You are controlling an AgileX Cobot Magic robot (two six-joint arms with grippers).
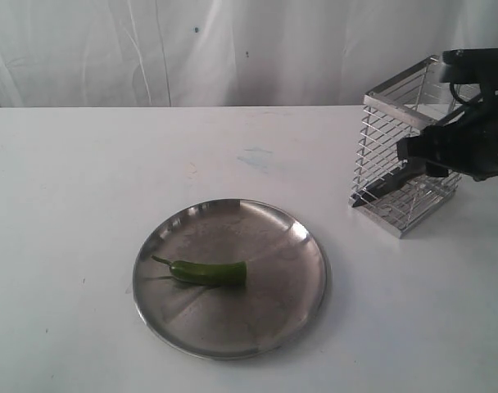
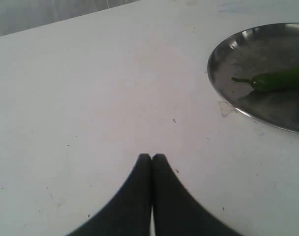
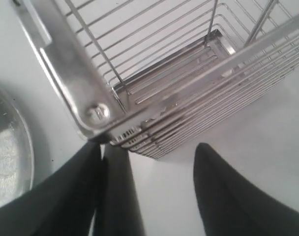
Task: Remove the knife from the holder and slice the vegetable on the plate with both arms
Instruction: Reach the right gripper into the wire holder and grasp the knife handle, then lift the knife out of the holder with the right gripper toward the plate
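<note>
The slim black knife [image 1: 390,185] hangs slanted beside the tall wire holder [image 1: 403,164], not yet clamped in the right tool [image 1: 421,160]. The left tool [image 2: 152,157] is pressed closed above the white desk [image 1: 85,188]. The green chili [image 1: 206,273] lies on the round steel plate [image 1: 290,246], at eight o'clock from the holder.

No readable text, labels or numbers anywhere.

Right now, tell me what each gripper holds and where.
Left gripper: nothing. Right gripper: knife, handle end against one finger; it is not yet clamped.
</note>
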